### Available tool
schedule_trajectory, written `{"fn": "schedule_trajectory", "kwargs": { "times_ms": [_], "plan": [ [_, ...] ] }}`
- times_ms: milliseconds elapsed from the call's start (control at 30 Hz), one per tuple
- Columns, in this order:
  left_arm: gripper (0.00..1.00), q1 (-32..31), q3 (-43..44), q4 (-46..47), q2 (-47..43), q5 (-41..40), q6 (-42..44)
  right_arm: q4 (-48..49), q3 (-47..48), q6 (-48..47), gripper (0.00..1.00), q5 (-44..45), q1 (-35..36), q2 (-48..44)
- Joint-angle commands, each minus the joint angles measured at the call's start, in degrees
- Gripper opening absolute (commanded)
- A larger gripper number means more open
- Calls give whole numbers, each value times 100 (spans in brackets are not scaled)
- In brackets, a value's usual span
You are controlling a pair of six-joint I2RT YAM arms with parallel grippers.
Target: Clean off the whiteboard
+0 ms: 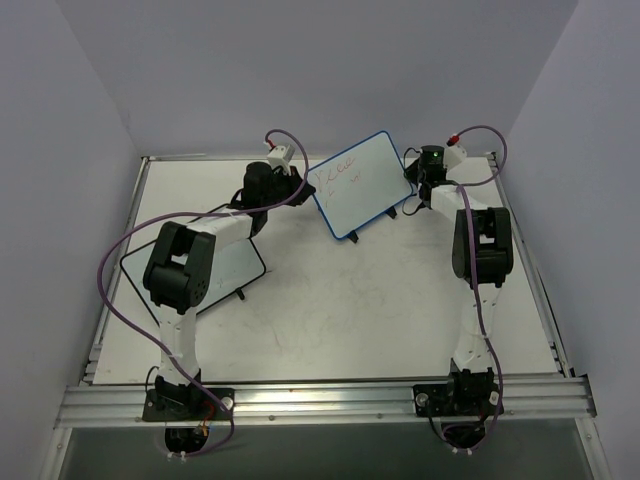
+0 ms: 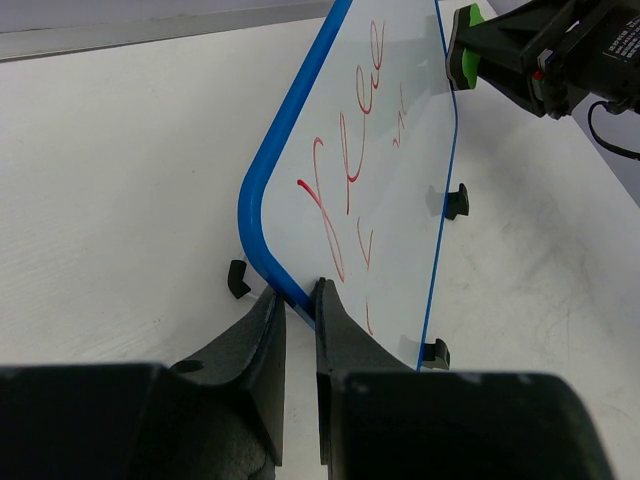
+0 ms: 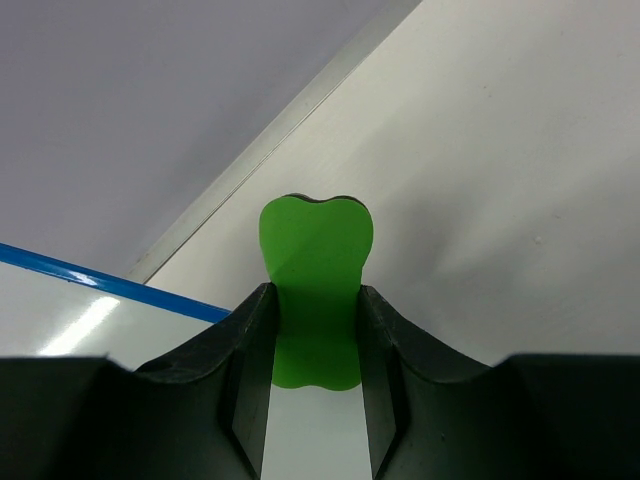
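The whiteboard [image 1: 358,184], blue-framed with black feet, stands tilted at the back middle of the table, with red writing on it. It also shows in the left wrist view [image 2: 370,170]. My left gripper [image 1: 290,183] is shut on the board's blue left edge [image 2: 275,270], the fingers either side of the frame. My right gripper [image 1: 420,165] is at the board's right corner, shut on a green eraser [image 3: 314,290]. The eraser's green tip [image 2: 466,45] sits at the board's upper right edge. The blue frame crosses the lower left of the right wrist view [image 3: 100,280].
A black-framed whiteboard [image 1: 232,268] lies at the left under my left arm. The table's metal rails [image 1: 545,300] run along the right and back edges, with grey walls beyond.
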Motion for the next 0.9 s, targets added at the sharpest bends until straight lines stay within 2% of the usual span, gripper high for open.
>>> {"fn": "schedule_trajectory", "kwargs": {
  "times_ms": [0, 367, 867],
  "plan": [
    [2, -193, -56, -713, 91, -37, 717, -168, -1, -125, 0, 83, 5, -65],
    [2, -193, -12, -783, 91, -72, 787, -256, 500, -213, 0, -163, 190, 67],
    [2, -237, 67, -889, 143, -107, 831, -414, 501, -573, 0, -470, 1376, -100]
  ]
}}
